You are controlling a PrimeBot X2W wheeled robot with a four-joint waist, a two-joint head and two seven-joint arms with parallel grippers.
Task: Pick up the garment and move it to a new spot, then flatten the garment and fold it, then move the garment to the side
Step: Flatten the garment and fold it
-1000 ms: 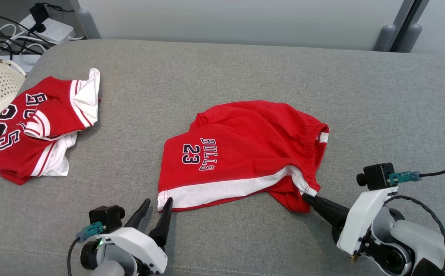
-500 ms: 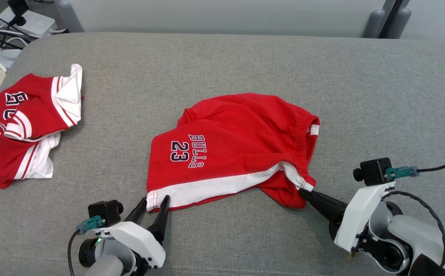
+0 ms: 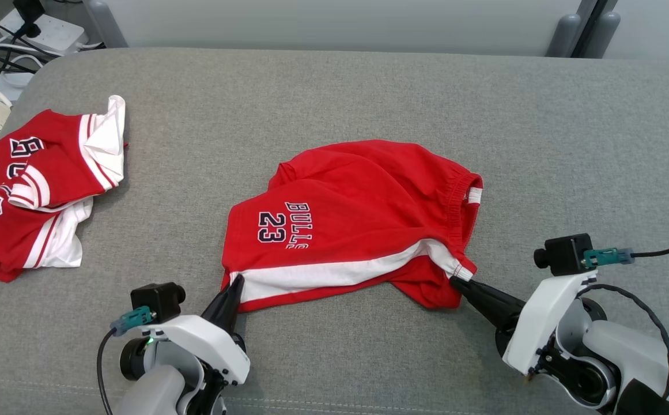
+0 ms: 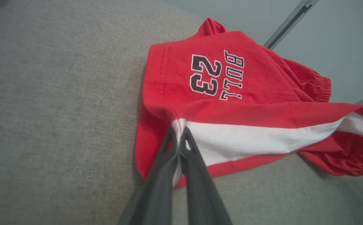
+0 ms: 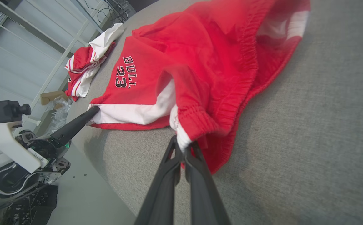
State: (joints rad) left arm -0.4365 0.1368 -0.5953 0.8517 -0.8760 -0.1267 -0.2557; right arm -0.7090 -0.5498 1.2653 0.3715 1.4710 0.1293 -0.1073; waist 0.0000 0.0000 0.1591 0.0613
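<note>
Okay, my left gripper (image 3: 235, 283) pinches the Bulls shorts (image 3: 357, 225) by the hem, my right gripper (image 3: 454, 280) by the waistband, toward the front edge of the cushion (image 3: 334, 357).

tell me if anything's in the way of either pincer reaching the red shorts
Nothing visible does. The left pincer is shut on the red shorts at the white hem corner, the right pincer on the waistband end. The second jersey lies apart on the left.

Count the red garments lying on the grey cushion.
2. The red shorts lie at the centre, the left gripper pinching the hem corner, the right gripper the waistband. A crumpled red-and-white jersey lies at the left, partly out of frame.
</note>
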